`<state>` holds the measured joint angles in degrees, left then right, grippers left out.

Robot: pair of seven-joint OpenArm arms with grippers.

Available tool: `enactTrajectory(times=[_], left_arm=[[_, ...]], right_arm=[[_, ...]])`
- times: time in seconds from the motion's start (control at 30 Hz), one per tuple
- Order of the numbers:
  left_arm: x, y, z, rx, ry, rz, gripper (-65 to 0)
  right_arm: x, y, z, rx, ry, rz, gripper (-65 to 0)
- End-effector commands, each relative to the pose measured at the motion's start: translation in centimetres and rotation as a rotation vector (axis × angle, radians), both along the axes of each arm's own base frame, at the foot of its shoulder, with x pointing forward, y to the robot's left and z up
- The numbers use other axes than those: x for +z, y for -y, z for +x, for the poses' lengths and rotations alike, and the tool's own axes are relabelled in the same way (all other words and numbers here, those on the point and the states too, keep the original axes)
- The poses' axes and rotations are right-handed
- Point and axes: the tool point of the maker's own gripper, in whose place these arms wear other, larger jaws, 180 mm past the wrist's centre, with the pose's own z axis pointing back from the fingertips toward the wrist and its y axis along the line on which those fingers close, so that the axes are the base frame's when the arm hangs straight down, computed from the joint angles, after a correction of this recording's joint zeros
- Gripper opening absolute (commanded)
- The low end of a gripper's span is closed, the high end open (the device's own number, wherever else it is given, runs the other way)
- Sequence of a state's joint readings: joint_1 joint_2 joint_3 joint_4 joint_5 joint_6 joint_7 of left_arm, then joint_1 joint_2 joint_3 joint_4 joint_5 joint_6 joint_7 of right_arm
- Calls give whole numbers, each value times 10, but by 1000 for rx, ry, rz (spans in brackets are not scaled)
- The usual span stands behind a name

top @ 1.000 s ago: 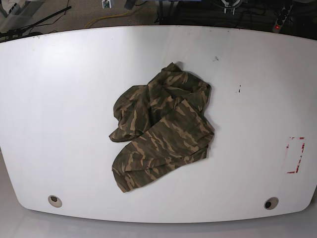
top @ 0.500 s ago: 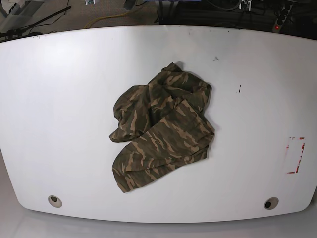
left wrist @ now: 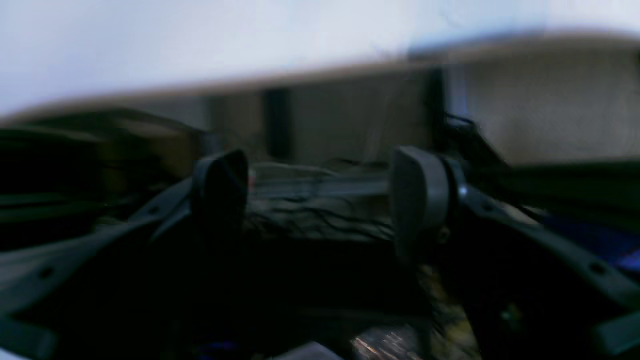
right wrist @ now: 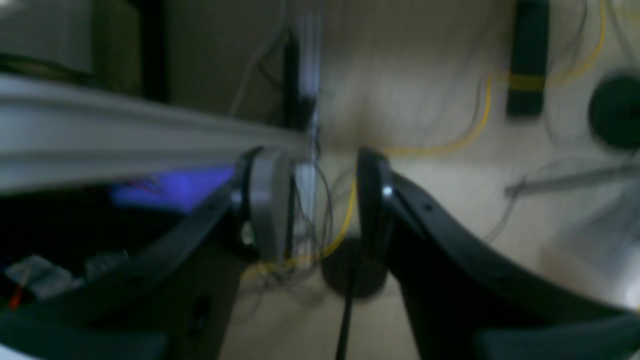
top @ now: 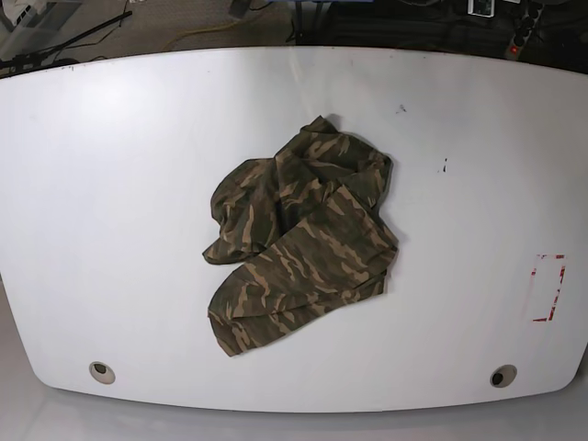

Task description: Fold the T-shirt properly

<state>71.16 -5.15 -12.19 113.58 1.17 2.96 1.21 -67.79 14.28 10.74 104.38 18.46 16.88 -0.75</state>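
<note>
A crumpled soft camouflage T-shirt in olive, brown and tan lies bunched near the middle of the white rounded table. Its long axis runs diagonally, from the near left to the far right in the base view. The left gripper has its jaws spread wide on nothing. The right gripper also holds nothing, its jaws parted by a narrower gap. Both wrist views are blurred.
</note>
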Motion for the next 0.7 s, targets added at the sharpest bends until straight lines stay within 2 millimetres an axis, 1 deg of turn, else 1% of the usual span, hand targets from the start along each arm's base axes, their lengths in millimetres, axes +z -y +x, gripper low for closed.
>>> enactTrajectory(times=[0.0,0.03,0.1,0.17,0.27,0.3,0.37,0.4,0.53,0.6,0.67], left_arm=[[12,-1,-1,25,26,8,-246],[13,-5,-2,40,27,18,-246],[15,-10,2,51,44,32,-244],[16,-15,14,60,79,43,-244],[18,-16,30,57,124,44,-244],[20,-16,38,58,147,44,-243],[22,-15,50,62,182,42,-243],[24,-15,62,61,214,42,-243],[31,-13,94,63,302,34,-242],[34,-12,104,62,331,31,-240],[38,-7,121,48,375,19,-240]], right_arm=[[21,1,12,6,59,-1,-441],[27,1,17,9,78,-4,-441],[34,1,25,14,106,-8,-441],[42,6,37,15,144,-26,-441],[45,8,56,13,197,-33,-441],[46,10,64,11,219,-37,-441],[47,11,74,9,246,-40,-441],[49,11,82,9,266,-39,-441],[56,9,110,8,346,-36,-438],[59,9,123,7,380,-36,-436],[65,9,139,7,426,-37,-434]])
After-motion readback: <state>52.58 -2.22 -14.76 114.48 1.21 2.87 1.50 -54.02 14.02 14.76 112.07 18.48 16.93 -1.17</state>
